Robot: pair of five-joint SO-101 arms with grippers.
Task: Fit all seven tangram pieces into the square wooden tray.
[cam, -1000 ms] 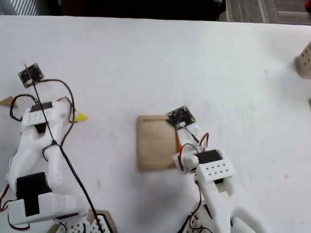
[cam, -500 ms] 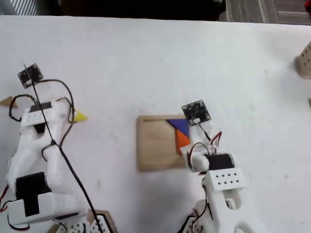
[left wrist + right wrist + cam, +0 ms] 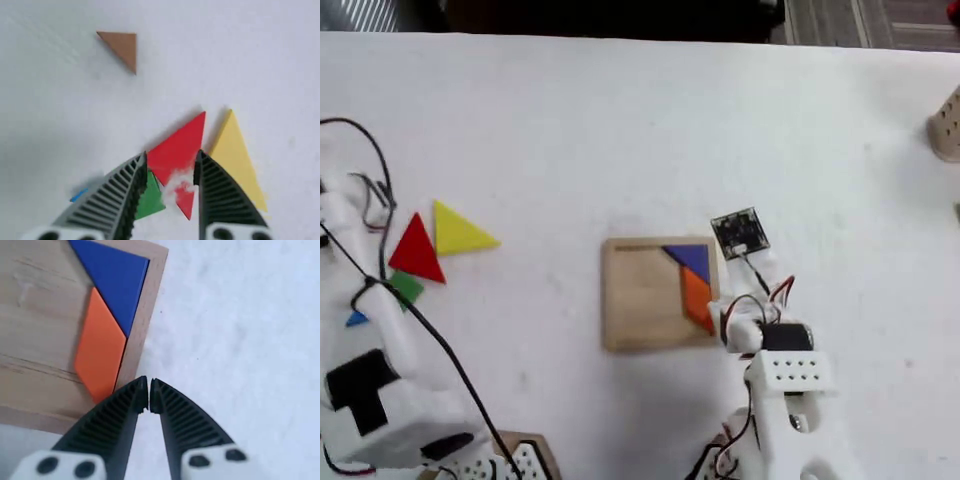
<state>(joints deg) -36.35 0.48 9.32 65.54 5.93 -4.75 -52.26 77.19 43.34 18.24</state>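
Since a second ago: left arm [image 3: 380, 420] drawn back to 8 o'clock, baring red triangle [image 3: 417, 250], yellow triangle [image 3: 458, 230] and green piece [image 3: 406, 287] at 9 o'clock; right gripper [image 3: 149, 385], pressed together and empty, pulled off the wooden tray [image 3: 640, 300] (mid-table) toward 4 o'clock, baring blue triangle [image 3: 690, 258] and orange parallelogram [image 3: 698, 298] at its 3 o'clock edge. Added by the left wrist view: left gripper [image 3: 170, 154] spread astride the red triangle, brown triangle [image 3: 121, 47] well apart.

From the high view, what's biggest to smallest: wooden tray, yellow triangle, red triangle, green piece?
1. wooden tray
2. yellow triangle and red triangle, which look about alike
3. green piece
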